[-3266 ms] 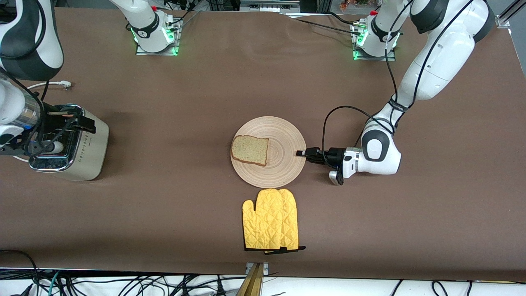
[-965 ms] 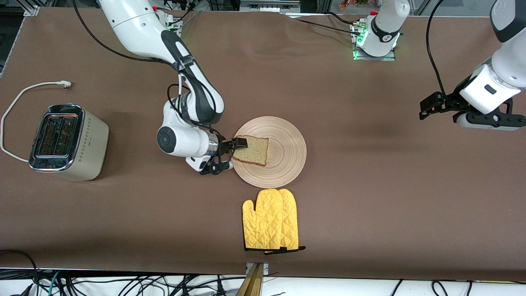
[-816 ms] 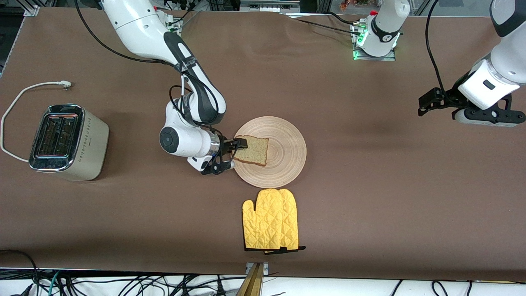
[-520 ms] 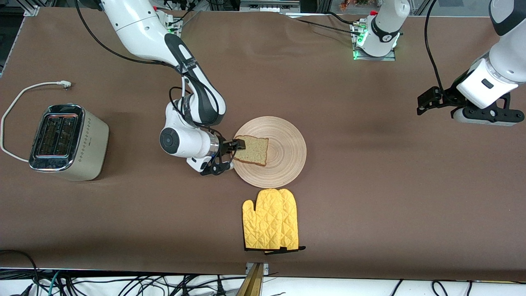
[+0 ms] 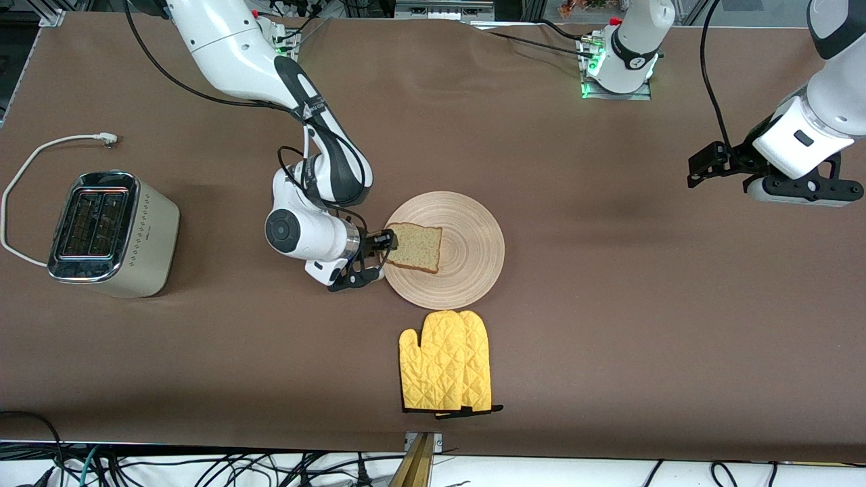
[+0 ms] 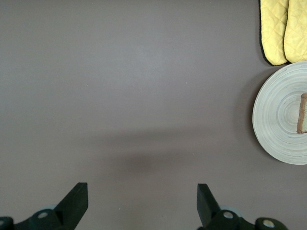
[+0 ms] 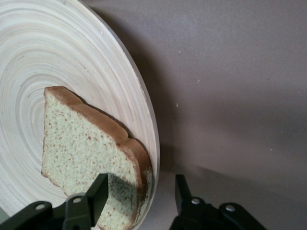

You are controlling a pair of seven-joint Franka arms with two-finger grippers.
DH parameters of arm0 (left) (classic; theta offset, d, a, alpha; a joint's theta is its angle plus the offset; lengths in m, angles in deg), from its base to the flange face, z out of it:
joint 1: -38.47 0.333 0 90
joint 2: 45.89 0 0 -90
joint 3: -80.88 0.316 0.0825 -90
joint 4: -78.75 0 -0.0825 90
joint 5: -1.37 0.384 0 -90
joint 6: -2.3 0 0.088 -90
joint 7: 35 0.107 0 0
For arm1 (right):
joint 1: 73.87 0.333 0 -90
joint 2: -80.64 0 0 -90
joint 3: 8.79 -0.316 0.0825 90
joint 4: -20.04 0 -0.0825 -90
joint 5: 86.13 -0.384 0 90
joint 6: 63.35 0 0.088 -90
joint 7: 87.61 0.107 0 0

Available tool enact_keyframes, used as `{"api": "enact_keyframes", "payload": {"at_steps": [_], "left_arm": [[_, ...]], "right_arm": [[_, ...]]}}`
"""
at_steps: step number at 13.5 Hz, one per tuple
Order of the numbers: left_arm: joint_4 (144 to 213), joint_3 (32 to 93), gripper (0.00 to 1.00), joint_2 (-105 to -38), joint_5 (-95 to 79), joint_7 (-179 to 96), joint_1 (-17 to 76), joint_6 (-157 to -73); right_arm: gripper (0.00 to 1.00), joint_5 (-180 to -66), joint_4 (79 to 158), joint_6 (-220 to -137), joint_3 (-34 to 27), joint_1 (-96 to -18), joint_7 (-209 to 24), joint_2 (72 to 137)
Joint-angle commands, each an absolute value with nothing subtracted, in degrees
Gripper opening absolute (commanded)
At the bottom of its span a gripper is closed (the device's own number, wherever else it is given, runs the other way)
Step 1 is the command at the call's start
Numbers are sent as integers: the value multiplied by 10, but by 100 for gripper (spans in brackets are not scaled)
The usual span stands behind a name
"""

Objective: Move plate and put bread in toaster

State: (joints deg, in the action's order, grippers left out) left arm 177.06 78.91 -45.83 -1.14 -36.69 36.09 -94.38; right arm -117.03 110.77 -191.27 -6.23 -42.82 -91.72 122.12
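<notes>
The light wooden plate [image 5: 467,260] lies mid-table with the bread [image 5: 416,247] lying on it, on the side toward the right arm's end. My right gripper [image 5: 385,240] is low at that edge and open. In the right wrist view its fingers [image 7: 139,196] straddle the crust edge of the bread [image 7: 81,143] and the rim of the plate [image 7: 57,57], gripping neither. The cream toaster [image 5: 111,233] stands at the right arm's end, both slots empty. My left gripper [image 5: 703,166] hangs open and empty over bare table [image 6: 141,201] at the left arm's end.
A yellow oven mitt [image 5: 445,362] lies just nearer the front camera than the plate; it also shows in the left wrist view [image 6: 283,28]. The toaster's white cord [image 5: 40,145] curls on the table beside it.
The left gripper left the plate's edge and lifted away to its end of the table. The right arm came from the toaster to the bread, and in the last half second its fingers drew back slightly.
</notes>
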Motion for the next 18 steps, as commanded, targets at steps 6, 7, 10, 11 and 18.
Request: {"api": "enact_keyframes", "payload": {"at_steps": [6, 7, 10, 11, 18], "left_arm": [[1757, 793, 100, -461, -6, -375, 359, -918], [1756, 793, 100, -461, -7, -375, 360, -918], [1756, 792, 100, -461, -7, -375, 359, -918], [1755, 792, 100, -461, -7, -375, 359, -918], [1755, 793, 100, -461, -7, -375, 360, -918]], "right_arm": [[65, -1150, 1103, -1904, -58, -421, -915, 1213], [65, -1138, 1103, -1903, -59, -421, -914, 1206], [65, -1133, 1103, -1892, -59, -420, -897, 1205], [65, -1124, 1102, -1893, -60, -415, -890, 1205], [54, -1096, 1093, -1896, -59, -399, -862, 1210]]}}
